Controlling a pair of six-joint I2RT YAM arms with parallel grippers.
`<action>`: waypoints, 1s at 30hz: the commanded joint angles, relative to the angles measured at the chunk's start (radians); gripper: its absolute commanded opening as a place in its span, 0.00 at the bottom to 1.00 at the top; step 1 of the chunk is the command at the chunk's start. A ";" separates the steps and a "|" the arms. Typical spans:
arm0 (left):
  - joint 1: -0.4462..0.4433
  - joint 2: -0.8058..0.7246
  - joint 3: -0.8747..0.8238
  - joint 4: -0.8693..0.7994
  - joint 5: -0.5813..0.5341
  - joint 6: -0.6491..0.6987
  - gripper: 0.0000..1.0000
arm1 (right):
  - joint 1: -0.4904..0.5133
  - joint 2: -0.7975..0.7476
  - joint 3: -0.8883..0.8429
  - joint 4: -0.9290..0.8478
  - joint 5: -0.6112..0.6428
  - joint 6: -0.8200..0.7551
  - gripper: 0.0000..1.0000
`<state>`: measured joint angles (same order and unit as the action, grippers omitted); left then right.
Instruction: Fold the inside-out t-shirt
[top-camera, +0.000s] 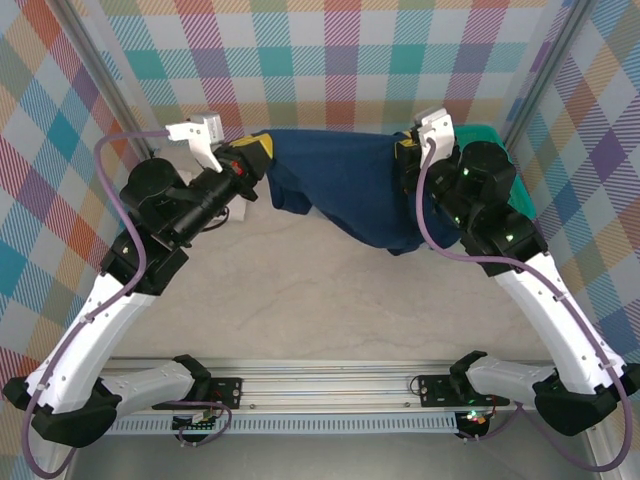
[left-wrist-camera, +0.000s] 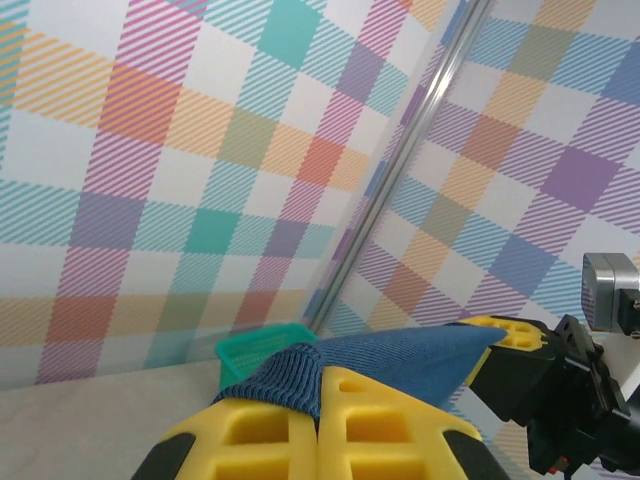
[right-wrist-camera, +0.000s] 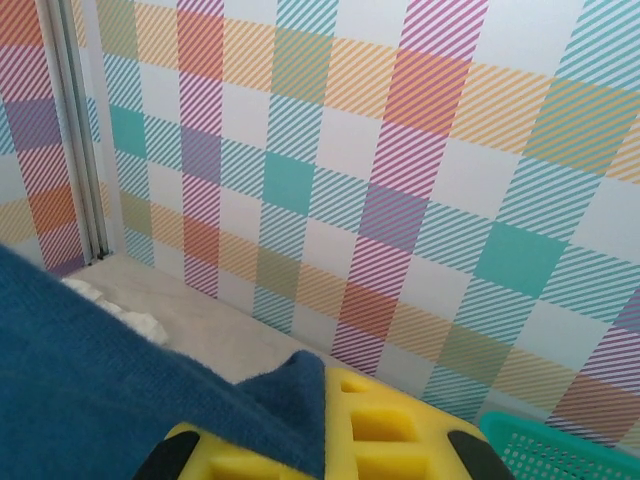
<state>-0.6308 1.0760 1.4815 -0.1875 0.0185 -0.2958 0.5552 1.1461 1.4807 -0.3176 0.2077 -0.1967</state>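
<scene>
Holding the t-shirt (top-camera: 340, 185) above the counter (top-camera: 320, 300), I have both claws clenched on its upper edge.

1. Left claw (top-camera: 255, 160): closed on the t-shirt's left end. In my left wrist view, a ribbed fold of the navy cloth (left-wrist-camera: 400, 355) rises out of the seam between the two yellow fingers (left-wrist-camera: 250, 430) of the left claw (left-wrist-camera: 318, 400) and runs across to the right.
2. Right claw (top-camera: 410, 150): closed on the t-shirt's right end. In my right wrist view the cloth (right-wrist-camera: 100, 380) lies over the left finger of the right claw (right-wrist-camera: 325, 400) and fills the lower left corner.
3. Position of the t-shirt: it spans the gap between the two claws near the back wall. The top edge is pulled fairly straight, and the body hangs below it in loose folds, lowest beside the right claw.
4. Surroundings: a green basket (top-camera: 490, 132) sits in the far right corner, just behind the right claw. A white cloth (right-wrist-camera: 110, 305) lies on the counter beyond the t-shirt's edge.
</scene>
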 joint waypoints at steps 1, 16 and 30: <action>-0.004 0.017 0.018 -0.025 -0.044 0.019 0.00 | -0.008 0.073 0.038 -0.091 0.072 -0.032 0.02; -0.003 0.159 -0.151 -0.082 -0.107 -0.151 0.00 | 0.138 0.048 -0.601 0.144 -0.232 0.218 0.61; 0.003 0.128 -0.148 -0.128 -0.138 -0.138 0.00 | 0.336 0.261 -0.854 0.568 -0.044 0.307 0.75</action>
<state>-0.6304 1.2278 1.3136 -0.3237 -0.0998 -0.4339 0.8921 1.3804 0.6273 0.1078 0.0959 0.0879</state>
